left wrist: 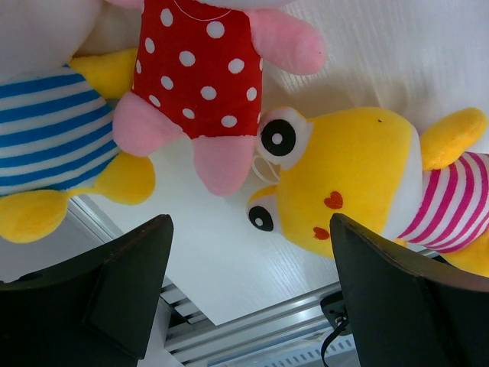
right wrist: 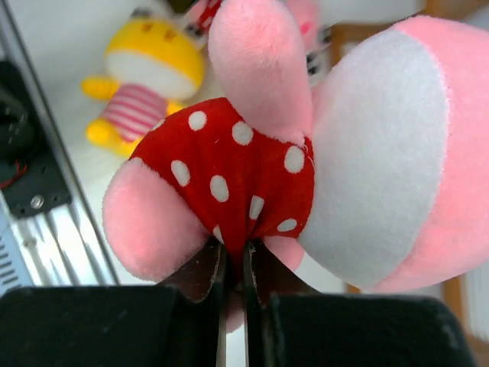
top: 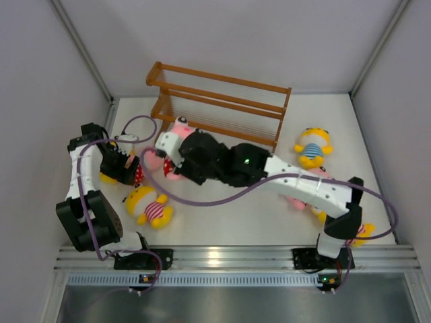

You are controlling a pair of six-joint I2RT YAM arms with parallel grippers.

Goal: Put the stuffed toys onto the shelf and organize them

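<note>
- From the top, I see no toy on the shelf [top: 222,78], so almost all the job is left. The toys lie on the surface [top: 236,215]: a blue-striped yellow toy [top: 312,149] at the right, a red-striped yellow toy [top: 152,208] at the left, and more half hidden under my right arm [top: 303,185].
- My left wrist view shows what the top hides. The left hand [left wrist: 250,229] is wide apart and holds nothing. It hangs over a dotted pink toy [left wrist: 195,69] with the red-striped yellow toy beside it.
- My right wrist view shows the right hand [right wrist: 244,264] pinched together on the red dotted cloth of a pink toy [right wrist: 229,183]. It is not the same pink one.
</note>
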